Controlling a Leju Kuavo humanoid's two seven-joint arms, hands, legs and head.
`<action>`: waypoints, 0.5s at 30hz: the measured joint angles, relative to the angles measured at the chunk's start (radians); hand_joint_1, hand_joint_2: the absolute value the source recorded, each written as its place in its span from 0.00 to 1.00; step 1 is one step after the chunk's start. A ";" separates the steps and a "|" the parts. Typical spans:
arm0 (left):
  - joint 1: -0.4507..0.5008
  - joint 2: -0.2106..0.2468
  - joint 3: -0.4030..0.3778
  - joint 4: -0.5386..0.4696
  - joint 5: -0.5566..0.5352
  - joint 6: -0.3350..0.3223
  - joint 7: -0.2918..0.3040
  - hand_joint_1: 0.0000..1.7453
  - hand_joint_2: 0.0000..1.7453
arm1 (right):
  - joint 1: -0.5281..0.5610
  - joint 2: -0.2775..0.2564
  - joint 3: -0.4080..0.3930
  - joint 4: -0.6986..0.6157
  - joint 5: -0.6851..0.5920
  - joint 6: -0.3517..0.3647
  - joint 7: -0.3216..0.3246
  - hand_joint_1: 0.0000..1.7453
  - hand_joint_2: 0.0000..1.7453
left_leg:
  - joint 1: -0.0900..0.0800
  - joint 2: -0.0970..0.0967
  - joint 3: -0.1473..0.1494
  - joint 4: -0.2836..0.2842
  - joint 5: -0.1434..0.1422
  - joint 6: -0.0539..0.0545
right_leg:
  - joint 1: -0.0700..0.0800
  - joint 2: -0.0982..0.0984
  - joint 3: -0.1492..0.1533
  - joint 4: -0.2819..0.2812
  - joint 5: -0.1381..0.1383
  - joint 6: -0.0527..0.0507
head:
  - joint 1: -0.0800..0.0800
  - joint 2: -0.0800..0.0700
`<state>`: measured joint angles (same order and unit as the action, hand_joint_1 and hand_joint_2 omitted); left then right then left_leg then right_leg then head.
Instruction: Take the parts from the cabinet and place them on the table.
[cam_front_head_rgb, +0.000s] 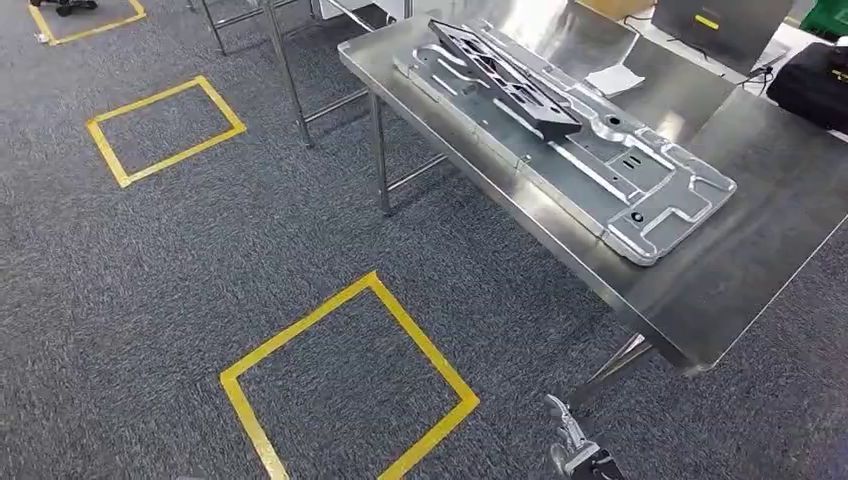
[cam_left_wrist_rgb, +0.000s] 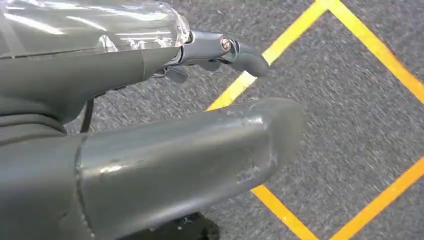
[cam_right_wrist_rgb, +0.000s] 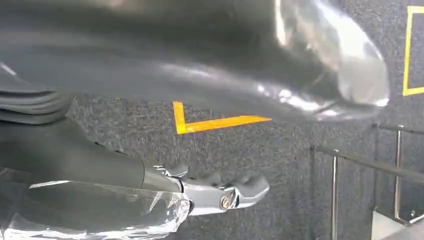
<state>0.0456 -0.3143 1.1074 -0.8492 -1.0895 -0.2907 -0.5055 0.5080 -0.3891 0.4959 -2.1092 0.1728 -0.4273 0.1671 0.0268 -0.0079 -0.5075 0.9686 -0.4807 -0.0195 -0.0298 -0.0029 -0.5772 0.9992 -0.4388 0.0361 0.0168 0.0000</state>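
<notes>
A large silver stamped metal part (cam_front_head_rgb: 610, 165) lies flat on the steel table (cam_front_head_rgb: 770, 230) at the upper right. A dark, ribbed part (cam_front_head_rgb: 505, 80) rests on top of it, tilted toward the far end. My right hand (cam_front_head_rgb: 578, 450) hangs low near the table's front corner, above the carpet, holding nothing. In the right wrist view the right hand (cam_right_wrist_rgb: 165, 187) has its fingers (cam_right_wrist_rgb: 235, 192) stretched out over the carpet. In the left wrist view my left hand (cam_left_wrist_rgb: 165, 140) is empty too, with its fingers (cam_left_wrist_rgb: 235, 52) extended over a yellow floor marking.
Yellow tape squares (cam_front_head_rgb: 350, 385) (cam_front_head_rgb: 165, 128) mark the grey carpet. Table legs (cam_front_head_rgb: 380, 150) and a metal frame (cam_front_head_rgb: 285, 70) stand at the back. A black bag (cam_front_head_rgb: 815, 80), a grey box (cam_front_head_rgb: 720, 25) and white paper (cam_front_head_rgb: 615, 78) sit at the table's far side.
</notes>
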 joint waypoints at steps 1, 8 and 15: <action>-0.002 0.000 0.001 -0.002 0.000 0.000 0.001 0.00 0.00 | 0.001 0.000 0.000 0.000 0.001 -0.003 0.001 0.00 0.00 | -0.002 0.004 0.000 -0.001 0.007 0.011 | -0.003 0.001 -0.011 0.021 -0.039 -0.002 | 0.001 0.000; -0.001 -0.001 0.007 -0.003 -0.002 -0.007 0.017 0.00 0.00 | 0.000 0.000 0.005 0.003 0.000 -0.018 -0.004 0.00 0.00 | -0.049 0.009 -0.047 0.000 0.036 0.059 | 0.035 0.003 -0.035 0.229 -0.142 -0.044 | 0.016 0.000; -0.003 -0.005 0.030 0.006 -0.021 0.010 0.030 0.00 0.00 | 0.000 0.005 0.011 0.023 -0.060 -0.028 -0.058 0.00 0.00 | -0.054 0.010 -0.054 -0.009 0.066 0.042 | 0.070 -0.004 0.106 -0.055 -0.049 -0.117 | 0.016 0.000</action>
<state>0.0425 -0.3189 1.1376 -0.8431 -1.1109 -0.2808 -0.4757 0.5076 -0.3842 0.5070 -2.0863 0.1128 -0.4551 0.1087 -0.0276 0.0016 -0.5610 0.9594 -0.4152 0.0225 0.0400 -0.0073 -0.4707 0.9445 -0.4880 -0.0811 0.0328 0.0000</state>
